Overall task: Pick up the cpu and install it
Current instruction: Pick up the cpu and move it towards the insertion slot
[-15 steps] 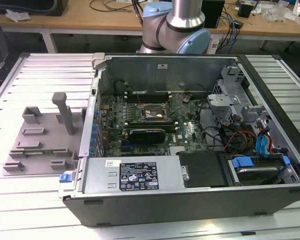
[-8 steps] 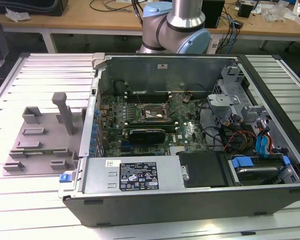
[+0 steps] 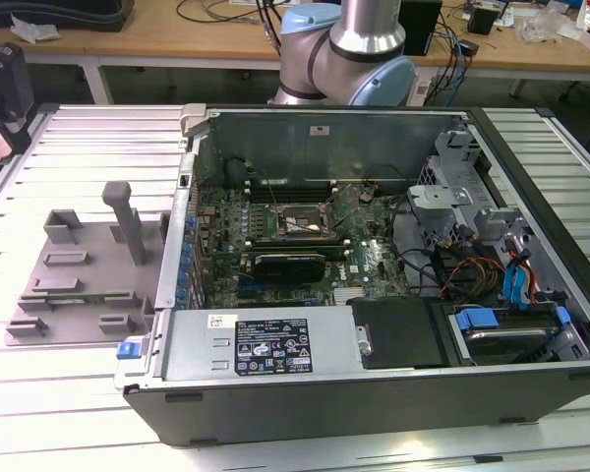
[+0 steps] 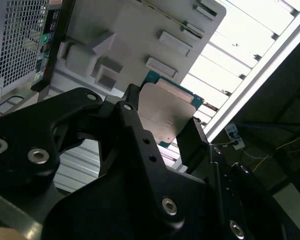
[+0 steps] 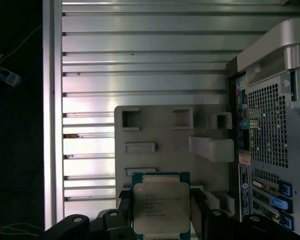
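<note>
- Ribbed metal table (image 3: 69, 393) carries everything, with workbenches and cables in the room behind it.
- Biggest thing on it is the PC case (image 3: 393, 403), lying on its side with the panel off, so the motherboard (image 3: 364, 265) faces up.
- The arm (image 3: 359, 44) shows at the far edge of the exterior view, behind the case.
- On the exterior view's left, just beside the case, sits the grey tray (image 3: 79, 285) with its raised blocks and empty recesses.
- The socket (image 3: 297, 222) is in the middle of the motherboard. Its frame looks swung open, but I can't tell that for sure.
- In both wrist views the pincer (image 5: 161, 214) is clenched on the cpu (image 5: 161, 205), one black finger on each of two opposite edges and the silver lid facing the first wrist camera.
- The second wrist view has the cpu (image 4: 165, 115) between the fingers with the tray (image 4: 140, 30) behind it. I'd say it's lifted clear of the tray, not resting on it (my read, not a certainty).
- So as I see it the pick-up is done and the install isn't: the chip is over the tray side of the table, well apart from the socket.
- Seating it calls for a level carry over the case wall, square alignment with the socket, the right corner orientation and a gentle drop with no sliding. A tilted chip could catch on the socket.
</note>
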You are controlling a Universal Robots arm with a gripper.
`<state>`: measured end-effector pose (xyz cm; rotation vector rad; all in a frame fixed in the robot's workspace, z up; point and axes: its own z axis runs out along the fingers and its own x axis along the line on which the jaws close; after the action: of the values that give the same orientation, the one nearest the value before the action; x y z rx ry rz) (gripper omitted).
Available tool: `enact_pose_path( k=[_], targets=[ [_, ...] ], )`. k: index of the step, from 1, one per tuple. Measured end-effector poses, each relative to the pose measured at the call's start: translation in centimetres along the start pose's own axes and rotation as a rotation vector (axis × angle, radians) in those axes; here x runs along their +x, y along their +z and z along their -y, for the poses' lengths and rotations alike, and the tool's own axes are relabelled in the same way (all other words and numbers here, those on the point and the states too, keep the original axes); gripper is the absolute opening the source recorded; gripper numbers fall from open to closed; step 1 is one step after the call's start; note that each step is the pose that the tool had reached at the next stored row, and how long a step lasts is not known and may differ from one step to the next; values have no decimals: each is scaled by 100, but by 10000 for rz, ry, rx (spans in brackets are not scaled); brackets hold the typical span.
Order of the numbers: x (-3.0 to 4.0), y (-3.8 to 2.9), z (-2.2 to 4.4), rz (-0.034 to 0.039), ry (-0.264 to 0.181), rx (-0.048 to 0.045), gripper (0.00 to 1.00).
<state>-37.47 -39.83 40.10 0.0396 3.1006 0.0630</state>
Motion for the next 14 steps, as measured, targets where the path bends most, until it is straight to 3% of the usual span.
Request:
enact_pose_path(
  k=[4, 14],
  targets=[
    [-156, 6, -4, 0, 0, 0, 55],
    [-420, 17, -10, 1, -1, 1, 55]
  ],
)
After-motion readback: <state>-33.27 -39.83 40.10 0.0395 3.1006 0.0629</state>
